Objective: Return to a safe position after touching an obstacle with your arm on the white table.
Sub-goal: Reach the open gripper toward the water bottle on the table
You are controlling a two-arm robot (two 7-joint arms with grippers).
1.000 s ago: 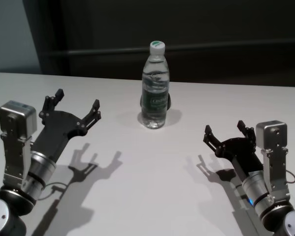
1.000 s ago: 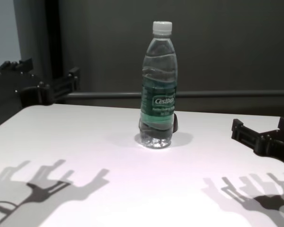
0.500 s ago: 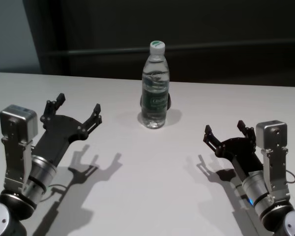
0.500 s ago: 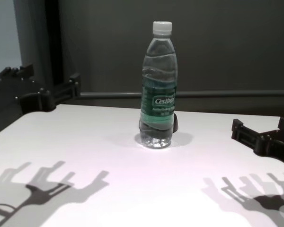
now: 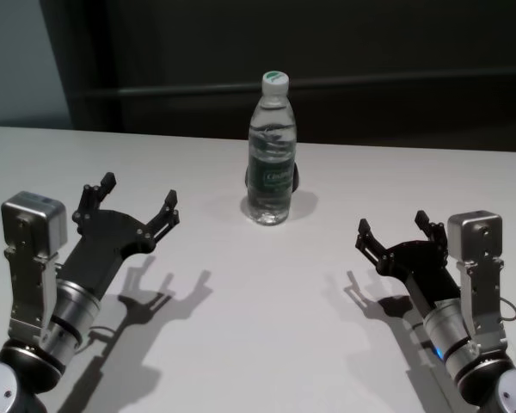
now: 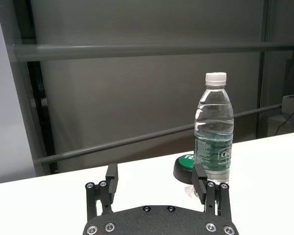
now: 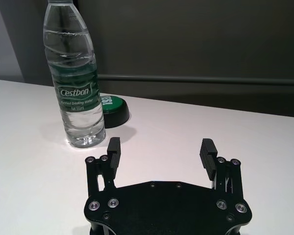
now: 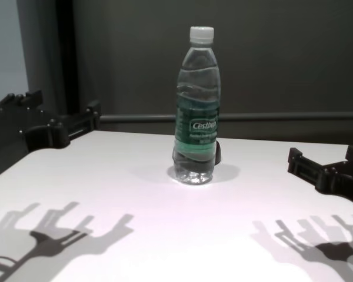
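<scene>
Left gripper (image 5: 136,203), jaws spread and empty, hangs well left of the water bottle (image 5: 271,155); best draw it straight back, low over the white table (image 5: 267,284); right gripper (image 5: 394,231), also spread, sits parked

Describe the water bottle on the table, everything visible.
The water bottle is tall, clear plastic with a ribbed body, a white screw cap on, and a green label with white lettering. It looks nearly full. It stands upright on the white table, toward the far middle. A small black object with a green top sits right behind its base. Neither gripper touches it.
</scene>
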